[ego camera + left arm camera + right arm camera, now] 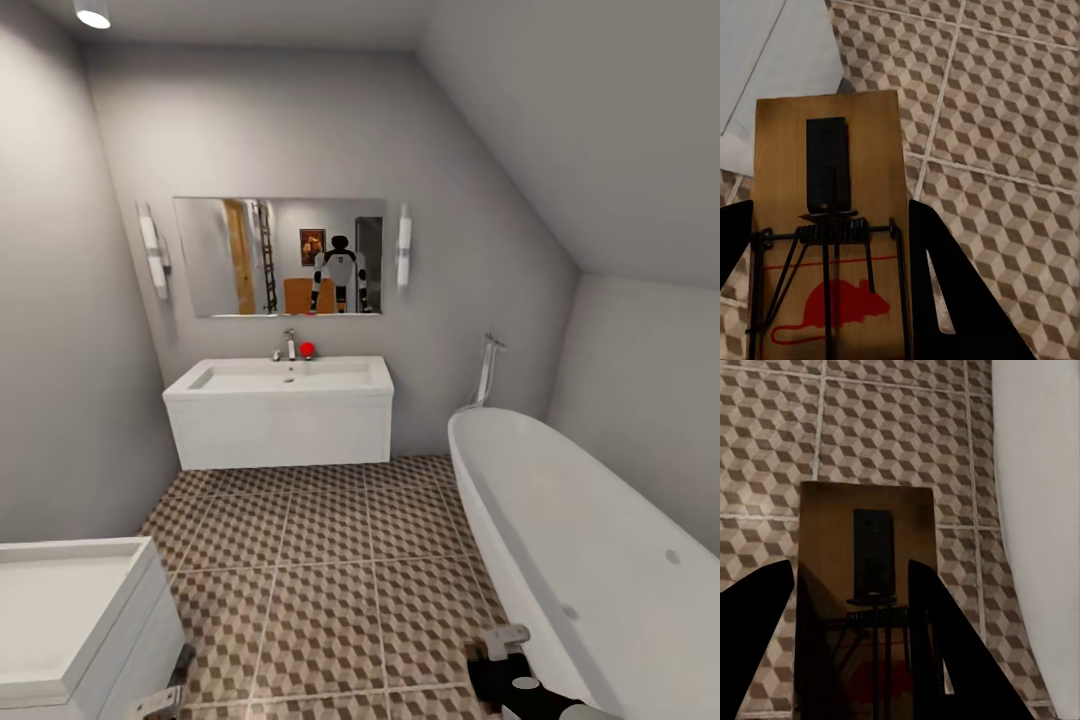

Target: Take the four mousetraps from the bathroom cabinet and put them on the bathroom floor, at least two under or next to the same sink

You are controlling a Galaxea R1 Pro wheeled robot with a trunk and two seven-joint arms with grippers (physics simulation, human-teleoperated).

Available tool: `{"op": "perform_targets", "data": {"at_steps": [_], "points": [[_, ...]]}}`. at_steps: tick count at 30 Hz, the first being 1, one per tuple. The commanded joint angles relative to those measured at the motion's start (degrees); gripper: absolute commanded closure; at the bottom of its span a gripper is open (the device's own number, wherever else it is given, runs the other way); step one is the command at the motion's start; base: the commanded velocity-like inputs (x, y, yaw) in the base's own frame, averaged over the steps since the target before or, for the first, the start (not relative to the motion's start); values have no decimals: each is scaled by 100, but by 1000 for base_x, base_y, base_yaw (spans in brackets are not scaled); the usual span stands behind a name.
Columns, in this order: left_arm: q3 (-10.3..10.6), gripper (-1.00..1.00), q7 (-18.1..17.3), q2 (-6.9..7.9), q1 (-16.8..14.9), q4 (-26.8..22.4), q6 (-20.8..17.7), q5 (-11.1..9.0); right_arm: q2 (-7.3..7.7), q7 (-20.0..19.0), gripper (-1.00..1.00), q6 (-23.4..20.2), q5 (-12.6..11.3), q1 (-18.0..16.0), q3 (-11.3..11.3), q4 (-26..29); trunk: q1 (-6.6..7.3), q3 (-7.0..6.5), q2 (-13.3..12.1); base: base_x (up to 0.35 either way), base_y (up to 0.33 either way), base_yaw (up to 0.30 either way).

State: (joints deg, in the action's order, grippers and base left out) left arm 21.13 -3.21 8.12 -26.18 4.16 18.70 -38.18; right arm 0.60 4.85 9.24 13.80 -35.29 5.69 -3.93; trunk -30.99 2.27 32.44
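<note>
A flat tan wooden mousetrap [829, 225] with dark wire spring is clamped in the left gripper [832, 300], a second mousetrap [866, 607] in the right gripper [851, 660]; both are judged light, stiff, best held by board edges.

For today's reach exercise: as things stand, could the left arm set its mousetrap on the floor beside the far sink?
Probably not from here. The sink stands across several tiles of bathroom floor, while the left end effector holds its mousetrap near the robot.

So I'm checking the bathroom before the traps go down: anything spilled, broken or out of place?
Nothing stands out. The tiled floor shows no spill, and the sink and bathtub look intact. Each gripper holds one mousetrap, left and right, both flat and undamaged.
</note>
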Motion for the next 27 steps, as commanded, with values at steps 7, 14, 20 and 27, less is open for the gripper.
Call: {"op": "perform_targets", "data": {"at_steps": [7, 14, 20, 27], "points": [[49, 100, -24, -3, -10, 25, 31, -40, 2, 14, 100, 43, 53, -13, 46, -28, -6, 11, 10, 332, 0, 0], [49, 100, -25, -3, -10, 24, 29, -40, 2, 14, 100, 43, 53, -13, 46, -28, -6, 11, 10, 332, 62, 0], [49, 100, -27, -3, -10, 23, 28, -40, 2, 15, 100, 43, 53, -13, 46, -28, -6, 11, 10, 332, 103, 0], [49, 100, -22, -3, -10, 25, 30, -40, 2, 10, 100, 41, 64, -13, 46, -28, -6, 11, 10, 332, 49, 0]]}}
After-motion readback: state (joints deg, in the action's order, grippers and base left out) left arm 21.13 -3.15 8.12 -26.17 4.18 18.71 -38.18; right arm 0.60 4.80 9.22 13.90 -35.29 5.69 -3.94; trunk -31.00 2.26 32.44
